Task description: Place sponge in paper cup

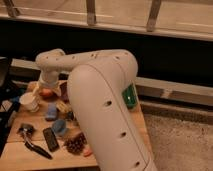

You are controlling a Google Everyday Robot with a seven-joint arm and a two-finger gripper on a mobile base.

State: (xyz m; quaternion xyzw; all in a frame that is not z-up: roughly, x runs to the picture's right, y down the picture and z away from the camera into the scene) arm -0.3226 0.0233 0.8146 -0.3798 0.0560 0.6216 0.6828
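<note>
A white paper cup (29,101) stands upright at the left side of the wooden table (20,155). A blue sponge-like block (51,111) lies just right of the cup, and a second blue object (59,127) lies nearer the front. My white arm reaches in from the lower right and bends down over the back left of the table. My gripper (44,88) hangs above a reddish round fruit (46,93), just behind and to the right of the cup. The fruit shows between the open fingers.
A dark purple bowl (63,90) sits behind the arm. A yellowish item (63,106), a pine cone (75,144), a black phone (50,139), a black-handled tool (31,141) and a small orange item (88,151) crowd the table. A dark wall and railing stand behind.
</note>
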